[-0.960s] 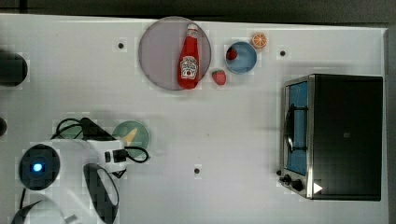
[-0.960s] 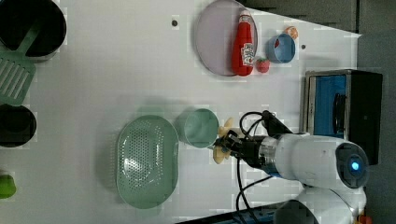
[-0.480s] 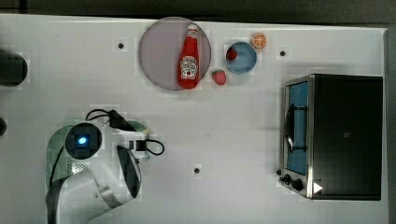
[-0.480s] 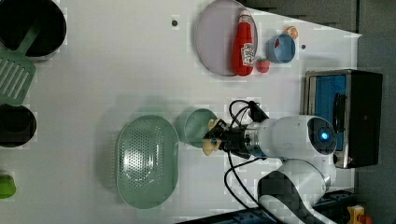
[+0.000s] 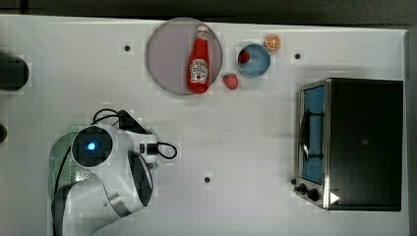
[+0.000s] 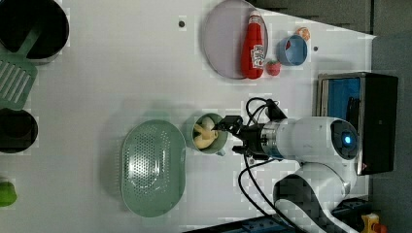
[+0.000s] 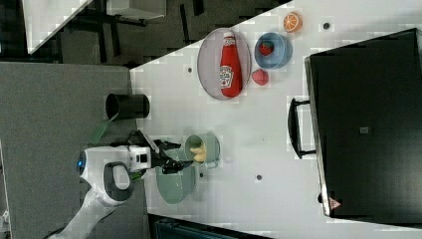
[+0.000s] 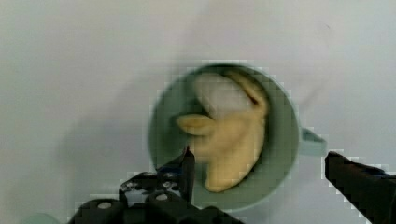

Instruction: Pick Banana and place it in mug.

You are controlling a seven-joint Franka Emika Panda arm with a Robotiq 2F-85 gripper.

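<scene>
Released, banana [image 8: 233, 140] lies inside mug [image 8: 161, 116]; hand [image 8: 261, 170] wide open, empty.

The white table [image 5: 255, 123] carries a grey plate [image 5: 167, 54] at the far side, with a red ketchup bottle [image 5: 198, 61] lying on its right part. Just right of the plate sit a strawberry [image 5: 230, 80] and a blue bowl [image 5: 253, 61] holding another; an orange slice [image 5: 273, 42] lies beside the bowl. A toaster oven [image 5: 351, 143] stands at the top view's right. The robot arm [image 5: 105, 167] fills the near left, over a green strainer [image 5: 58, 152].
</scene>
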